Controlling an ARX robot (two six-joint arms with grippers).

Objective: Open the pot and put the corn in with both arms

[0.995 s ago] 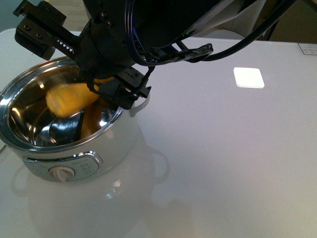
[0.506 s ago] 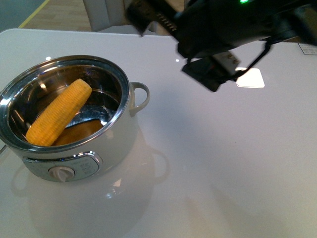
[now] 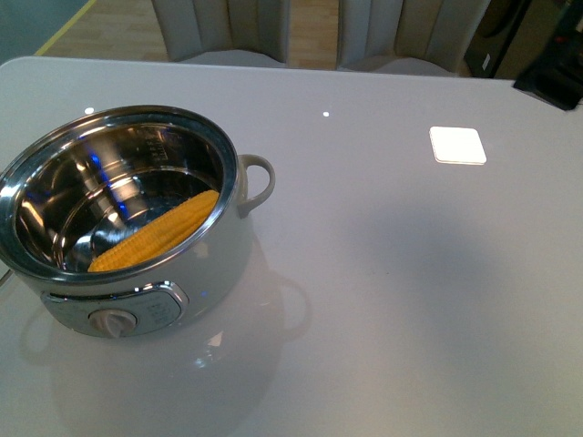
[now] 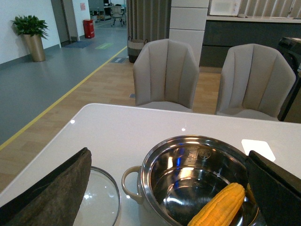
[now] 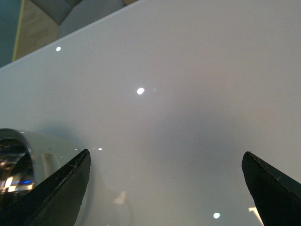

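Front view showed the corn lying slantwise inside the open pot on the white worktop, with no arm over it. Left gripper and right gripper both had their fingers spread wide apart, holding nothing. With the glass lid resting near the worktop's edge just beside the pot, a careless left-arm sweep might knock it off.

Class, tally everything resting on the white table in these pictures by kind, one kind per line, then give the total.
Pot: 1
Corn cob, lying inside the pot: 1
Glass lid, flat on the table beside the pot: 1
White square pad: 1
Total: 4
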